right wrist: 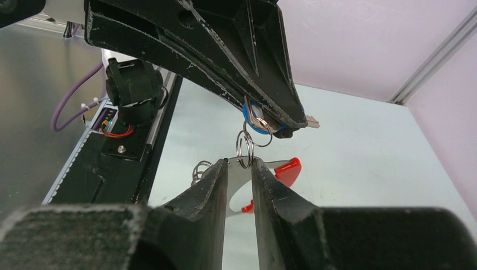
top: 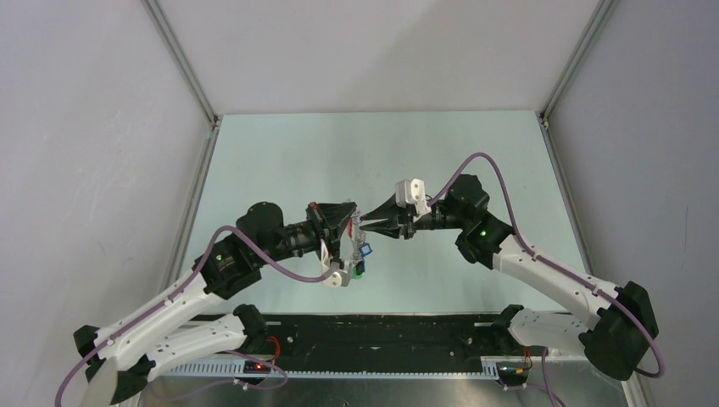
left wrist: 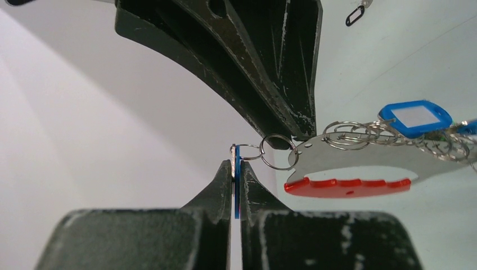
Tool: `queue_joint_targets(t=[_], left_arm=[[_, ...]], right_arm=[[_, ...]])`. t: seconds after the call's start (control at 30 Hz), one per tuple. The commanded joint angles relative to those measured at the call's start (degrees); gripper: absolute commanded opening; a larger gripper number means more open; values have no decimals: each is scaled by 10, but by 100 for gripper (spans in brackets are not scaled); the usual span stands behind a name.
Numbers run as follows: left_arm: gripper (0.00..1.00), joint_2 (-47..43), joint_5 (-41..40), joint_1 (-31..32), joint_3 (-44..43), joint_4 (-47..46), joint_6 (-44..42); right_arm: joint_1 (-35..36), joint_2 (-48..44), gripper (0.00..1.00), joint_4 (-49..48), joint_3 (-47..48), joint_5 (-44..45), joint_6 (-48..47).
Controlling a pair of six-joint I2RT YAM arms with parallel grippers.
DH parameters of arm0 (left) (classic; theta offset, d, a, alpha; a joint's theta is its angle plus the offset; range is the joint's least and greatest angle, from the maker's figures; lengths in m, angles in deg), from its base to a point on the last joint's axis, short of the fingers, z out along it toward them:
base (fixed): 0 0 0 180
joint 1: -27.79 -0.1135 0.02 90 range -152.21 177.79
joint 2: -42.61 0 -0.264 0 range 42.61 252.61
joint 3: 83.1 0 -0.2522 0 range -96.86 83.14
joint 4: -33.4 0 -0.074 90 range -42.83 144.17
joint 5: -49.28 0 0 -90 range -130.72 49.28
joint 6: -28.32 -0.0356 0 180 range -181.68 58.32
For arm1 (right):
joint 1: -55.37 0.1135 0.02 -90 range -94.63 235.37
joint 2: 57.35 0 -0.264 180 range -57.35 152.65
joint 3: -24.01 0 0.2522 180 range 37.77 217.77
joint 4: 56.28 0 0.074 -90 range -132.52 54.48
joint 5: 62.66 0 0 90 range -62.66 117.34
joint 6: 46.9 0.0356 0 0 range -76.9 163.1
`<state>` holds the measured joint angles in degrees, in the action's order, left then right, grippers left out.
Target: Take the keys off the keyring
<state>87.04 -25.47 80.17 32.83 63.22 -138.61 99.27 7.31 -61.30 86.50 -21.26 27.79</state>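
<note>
1. You have no key visibly free yet: the keys (left wrist: 415, 117) hang on the keyring (left wrist: 360, 163), held above the worktop between both grippers.
2. Your left gripper (left wrist: 236, 169) is clenched on a blue-tagged key (left wrist: 237, 197). The right gripper (right wrist: 240, 169) straddles the keyring, but I cannot tell whether it grips.
3. The keyring hangs down, its small-ring end toward the left gripper.

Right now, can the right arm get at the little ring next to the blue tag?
Probably yes. The right gripper has its tips right at the ring, with nothing between them. The left gripper only pinches the blue tag beside it, leaving the ring exposed.
</note>
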Motion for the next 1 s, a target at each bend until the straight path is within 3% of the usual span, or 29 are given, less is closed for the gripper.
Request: queue_joint_targets(t=[0.0, 0.5, 0.7, 0.97], left_arm=[[0, -14, 12, 3, -33, -31, 9], [0, -11, 11, 3, -32, -31, 9], [0, -11, 15, 3, -32, -31, 11], [0, -7, 15, 3, -32, -31, 9]], right_arm=[[5, 4, 26, -27, 1, -13, -7], [7, 1, 14, -45, 1, -38, 5], [9, 3, 0, -63, 1, -40, 16], [9, 1, 0, -82, 1, -50, 53]])
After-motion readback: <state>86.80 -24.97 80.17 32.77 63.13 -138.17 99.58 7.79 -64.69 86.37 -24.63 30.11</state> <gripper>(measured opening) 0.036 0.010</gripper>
